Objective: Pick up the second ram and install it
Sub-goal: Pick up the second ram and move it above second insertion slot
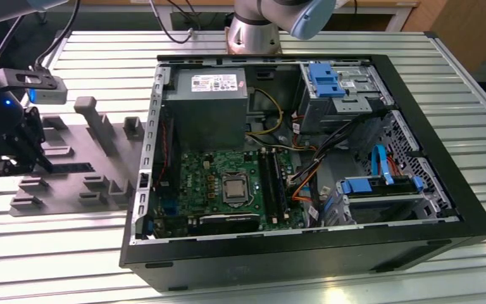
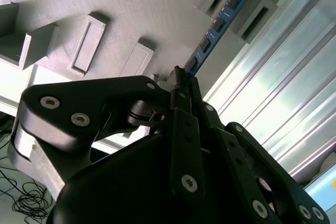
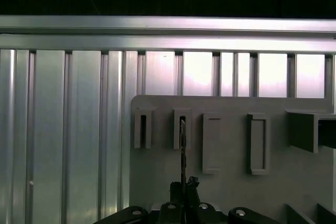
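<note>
In the exterior view I see the gripper low over the gray fixture plate at the exterior view's left, beside the open computer case. In the second wrist view, its fingers are pinched on one end of the second ram. The stick's other end reaches over the raised holder blocks on the plate. In the first wrist view the ram appears edge-on as a thin dark line running from the fingertips to above a narrow holder slot.
</note>
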Robot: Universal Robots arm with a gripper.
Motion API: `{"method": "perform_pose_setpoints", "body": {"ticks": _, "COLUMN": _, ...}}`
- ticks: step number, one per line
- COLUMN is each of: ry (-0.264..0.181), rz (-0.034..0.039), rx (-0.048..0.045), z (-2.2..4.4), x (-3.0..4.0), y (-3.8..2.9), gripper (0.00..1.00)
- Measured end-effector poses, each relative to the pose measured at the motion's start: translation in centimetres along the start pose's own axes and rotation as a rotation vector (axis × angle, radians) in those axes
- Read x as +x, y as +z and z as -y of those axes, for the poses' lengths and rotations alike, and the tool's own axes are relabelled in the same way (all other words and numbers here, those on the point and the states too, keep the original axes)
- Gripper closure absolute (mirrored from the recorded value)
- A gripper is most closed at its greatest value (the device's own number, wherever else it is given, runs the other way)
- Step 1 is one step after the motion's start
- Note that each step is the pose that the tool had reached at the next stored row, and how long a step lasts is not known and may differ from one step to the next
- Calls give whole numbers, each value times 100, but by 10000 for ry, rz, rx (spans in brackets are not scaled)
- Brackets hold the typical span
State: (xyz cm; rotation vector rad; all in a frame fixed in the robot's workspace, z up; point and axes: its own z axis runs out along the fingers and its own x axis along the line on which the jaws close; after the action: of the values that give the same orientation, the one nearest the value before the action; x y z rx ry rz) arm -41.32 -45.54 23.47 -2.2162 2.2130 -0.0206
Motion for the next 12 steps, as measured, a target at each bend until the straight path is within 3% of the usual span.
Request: {"method": "perform_pose_setpoints", "body": {"ticks": 12, "ry": 0, "rz": 0, "rx": -1, "z": 1, "x": 0, "y": -40, "gripper": 86}}
